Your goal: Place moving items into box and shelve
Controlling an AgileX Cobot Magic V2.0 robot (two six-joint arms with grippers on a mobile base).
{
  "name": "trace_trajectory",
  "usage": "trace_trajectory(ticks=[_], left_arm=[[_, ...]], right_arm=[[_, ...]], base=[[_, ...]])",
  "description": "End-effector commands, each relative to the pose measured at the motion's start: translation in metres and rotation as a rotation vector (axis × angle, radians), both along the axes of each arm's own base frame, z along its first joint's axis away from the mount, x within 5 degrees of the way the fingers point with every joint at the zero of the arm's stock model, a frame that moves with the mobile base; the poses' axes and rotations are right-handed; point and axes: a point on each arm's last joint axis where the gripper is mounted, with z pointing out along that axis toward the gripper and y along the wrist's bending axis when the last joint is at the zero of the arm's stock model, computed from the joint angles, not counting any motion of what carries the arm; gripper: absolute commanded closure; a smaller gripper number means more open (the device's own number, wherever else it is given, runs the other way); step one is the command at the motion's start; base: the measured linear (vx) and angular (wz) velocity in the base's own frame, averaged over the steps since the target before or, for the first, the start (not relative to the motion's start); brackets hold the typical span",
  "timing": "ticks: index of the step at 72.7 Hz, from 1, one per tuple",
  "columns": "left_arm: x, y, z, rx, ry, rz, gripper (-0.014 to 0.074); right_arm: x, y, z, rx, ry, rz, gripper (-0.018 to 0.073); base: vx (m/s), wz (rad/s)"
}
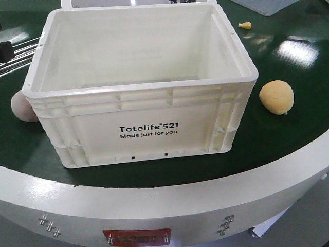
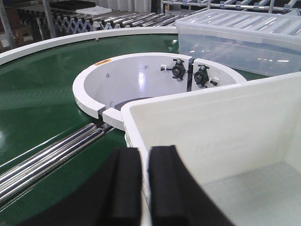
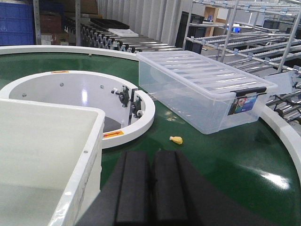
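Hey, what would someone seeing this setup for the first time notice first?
The big white box, open and empty, sits mid-frame on the green conveyor surface, its black Totelife 521 print facing the front camera. A tan ball lies just right of it, a paler ball peeks out at its left, and a clear lidded tub stands farther back.

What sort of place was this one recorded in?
Probably a warehouse or logistics test floor: a curved green conveyor belt carries the white crate and a clear lidded bin, with metal roller racks behind.
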Motion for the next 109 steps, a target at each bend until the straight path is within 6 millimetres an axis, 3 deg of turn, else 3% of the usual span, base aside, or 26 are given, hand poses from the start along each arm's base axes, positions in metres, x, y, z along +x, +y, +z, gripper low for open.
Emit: trace_trajectory(ticks=[1, 10, 17, 30, 42, 58, 74, 100, 109], left_arm=[[-0.001, -0.001, 0.023, -0.038, -0.141, -0.006, 0.0215], [-0.001, -0.001, 0.025, -0.044, -0.163, -0.007, 0.0057], [0.0, 0.0, 0.023, -0.043, -0.151, 0.001, 0.0016], [0.001, 0.023, 0.018, -0.039, -0.092, 0.113, 0.0017], [-0.012, 0.049, 0.022, -0.023, -0.074, 0.241, 0.0017], [-0.015, 0.053, 0.023, 0.023, -0.081, 0.257, 0.0017], [0.016, 0.056, 0.011, -0.029, -0.096, 0.254, 0.0017], [0.075, 0.063, -0.042, -0.06, 0.059, 0.258, 0.002], [0.094, 0.065, -0.04, -0.059, 0.074, 0.259, 0.0033]], right_arm=[[-0.003, -0.001, 0.021, 0.003, -0.13, -0.003, 0.0239], [-0.001, -0.001, 0.02, 0.003, -0.122, -0.003, 0.0031], [0.003, -0.001, 0.017, -0.001, -0.106, -0.005, -0.0061], [0.001, -0.019, 0.014, 0.002, -0.059, -0.124, -0.006], [-0.004, -0.035, 0.015, -0.072, -0.061, -0.234, -0.005], [0.002, -0.034, 0.012, -0.006, -0.05, -0.224, -0.004], [0.046, -0.037, -0.003, 0.045, 0.032, -0.221, -0.0034], [0.132, -0.043, -0.028, 0.096, 0.176, -0.221, -0.0034], [0.155, -0.045, -0.044, 0.1, 0.232, -0.223, -0.0034]], base=[[0.0, 0.0], [0.0, 0.0], [0.0, 0.0], [0.0, 0.0], [0.0, 0.0], [0.0, 0.0], [0.0, 0.0], [0.0, 0.0], [0.0, 0.0]])
